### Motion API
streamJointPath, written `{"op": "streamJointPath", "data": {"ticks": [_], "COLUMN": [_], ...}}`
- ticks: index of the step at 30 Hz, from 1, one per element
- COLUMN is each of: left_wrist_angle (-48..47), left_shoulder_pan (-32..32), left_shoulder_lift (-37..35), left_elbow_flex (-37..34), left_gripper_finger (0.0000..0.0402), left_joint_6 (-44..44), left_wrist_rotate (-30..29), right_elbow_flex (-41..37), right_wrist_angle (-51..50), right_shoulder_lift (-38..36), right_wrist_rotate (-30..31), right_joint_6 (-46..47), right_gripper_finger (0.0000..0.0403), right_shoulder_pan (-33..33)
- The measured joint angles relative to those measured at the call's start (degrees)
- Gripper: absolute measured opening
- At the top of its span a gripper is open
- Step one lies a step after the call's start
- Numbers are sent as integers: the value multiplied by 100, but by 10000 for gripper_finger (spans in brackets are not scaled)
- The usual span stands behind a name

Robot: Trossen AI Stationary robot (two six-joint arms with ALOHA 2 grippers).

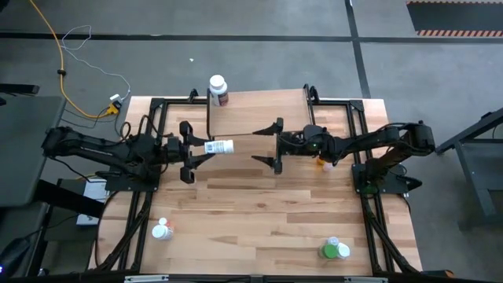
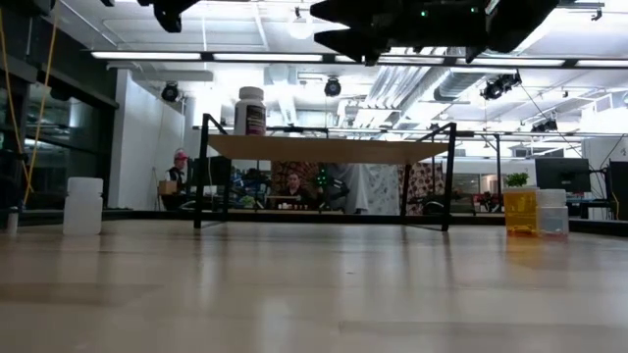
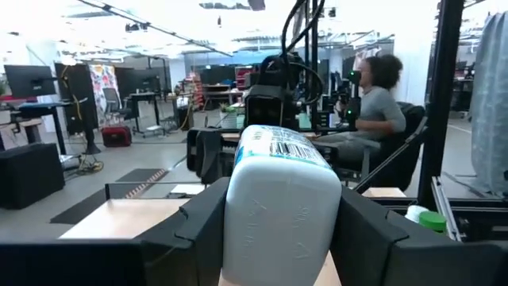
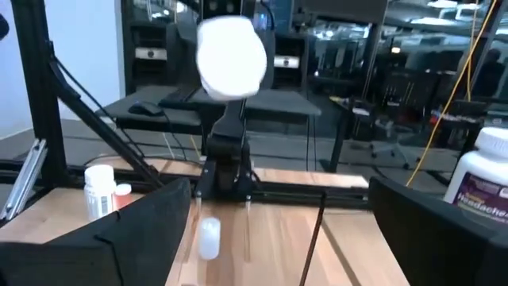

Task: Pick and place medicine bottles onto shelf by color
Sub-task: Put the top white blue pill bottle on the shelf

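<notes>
My left gripper point(image 1: 206, 148) is shut on a white medicine bottle point(image 1: 221, 146), held level in the air just near of the shelf point(image 1: 259, 110). My right gripper point(image 1: 264, 145) is open and empty, facing the bottle's cap point(image 4: 230, 57) from the table's right. A white bottle with a dark label point(image 1: 218, 89) stands upright on the shelf's far left corner and also shows in the low view point(image 2: 250, 110). An orange bottle point(image 1: 326, 164) stands under the right arm. A white bottle point(image 1: 163, 229) stands near left and a green one point(image 1: 335, 250) near right. My left gripper pinches the white bottle's body point(image 3: 270, 230) between its two fingers point(image 3: 202, 226), at the end away from the cap. The fingers come level from the table's left and lie along the bottle. The bottle is lifted clear and lies level, its cap pointing toward the right arm.
The shelf's black legs point(image 2: 201, 172) stand on the tabletop point(image 1: 251, 220). Black frame rails point(image 1: 145, 196) run along the table's left and right sides. People sit in the room behind the table point(image 3: 373, 103).
</notes>
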Motion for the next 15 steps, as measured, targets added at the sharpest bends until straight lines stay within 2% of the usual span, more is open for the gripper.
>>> {"op": "streamJointPath", "data": {"ticks": [15], "left_wrist_angle": [791], "left_shoulder_pan": [-1], "left_shoulder_lift": [1001], "left_elbow_flex": [2], "left_gripper_finger": [168], "left_joint_6": [-251], "left_wrist_rotate": [132], "right_elbow_flex": [1], "right_wrist_angle": [72], "right_shoulder_lift": [17], "right_wrist_rotate": [-50], "right_joint_6": [834], "right_gripper_finger": [376], "right_shoulder_pan": [72]}}
